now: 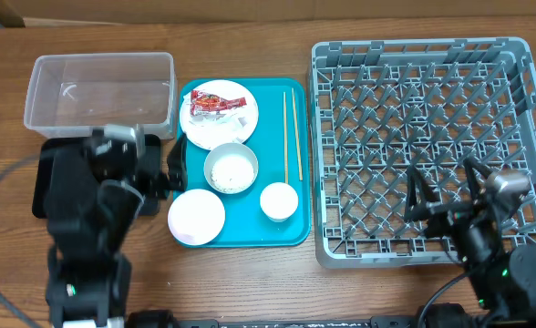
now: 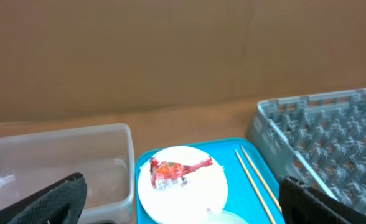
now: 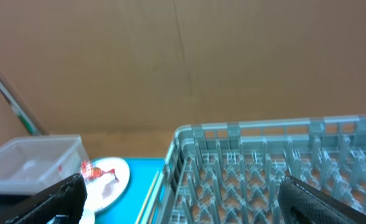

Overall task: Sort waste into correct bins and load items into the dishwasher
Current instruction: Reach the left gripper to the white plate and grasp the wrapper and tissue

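Note:
A white plate (image 1: 222, 98) on the teal tray holds a crumpled red-and-white wrapper (image 1: 213, 105) and crumpled white paper (image 1: 234, 127). The wrapper also shows in the left wrist view (image 2: 173, 169). In front of the plate are a white bowl with rice grains (image 1: 231, 169), a small white cup (image 1: 278, 201) and a pinkish-white plate (image 1: 196, 217). Two chopsticks (image 1: 291, 137) lie along the tray's right side. My left gripper (image 1: 173, 171) is open and empty at the tray's left edge. My right gripper (image 1: 446, 191) is open and empty over the grey dish rack (image 1: 427, 55).
The clear tub (image 1: 99, 91) stands at the back left. The black tray (image 1: 42, 182) lies in front of it, mostly hidden under my left arm. The teal tray (image 1: 291, 232) lies between the tub and the rack. A cardboard wall stands behind the table.

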Robot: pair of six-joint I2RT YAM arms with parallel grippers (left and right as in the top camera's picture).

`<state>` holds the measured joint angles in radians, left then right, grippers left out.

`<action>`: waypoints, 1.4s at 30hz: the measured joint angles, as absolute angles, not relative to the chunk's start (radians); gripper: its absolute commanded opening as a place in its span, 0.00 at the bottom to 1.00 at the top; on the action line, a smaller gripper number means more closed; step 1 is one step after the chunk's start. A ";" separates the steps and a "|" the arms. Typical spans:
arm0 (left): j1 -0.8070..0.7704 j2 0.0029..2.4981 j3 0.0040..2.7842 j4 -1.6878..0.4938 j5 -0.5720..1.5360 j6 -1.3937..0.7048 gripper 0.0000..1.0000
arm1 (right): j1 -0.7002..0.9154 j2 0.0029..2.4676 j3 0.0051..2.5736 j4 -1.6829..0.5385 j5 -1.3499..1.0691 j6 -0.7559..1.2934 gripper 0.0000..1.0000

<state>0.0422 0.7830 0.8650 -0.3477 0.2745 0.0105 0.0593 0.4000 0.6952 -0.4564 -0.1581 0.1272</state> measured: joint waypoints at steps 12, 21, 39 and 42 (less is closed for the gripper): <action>-0.167 1.297 1.520 -0.832 0.187 0.086 1.00 | 0.059 0.852 1.189 -0.862 -0.160 0.103 1.00; -0.231 1.710 1.905 -1.136 0.110 0.117 1.00 | 0.059 1.013 1.262 -0.920 -0.181 0.120 1.00; -0.229 2.188 1.906 -0.933 -0.017 0.241 1.00 | 0.059 1.165 1.262 -1.008 -0.232 0.130 1.00; -0.229 2.223 1.906 -0.919 -0.037 0.261 0.99 | 0.059 1.174 1.262 -1.011 -0.232 0.131 1.00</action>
<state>-0.2295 2.2234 1.9057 -0.9188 -0.0372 0.2607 0.0593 1.1736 1.2625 -1.0107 -0.2321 0.1307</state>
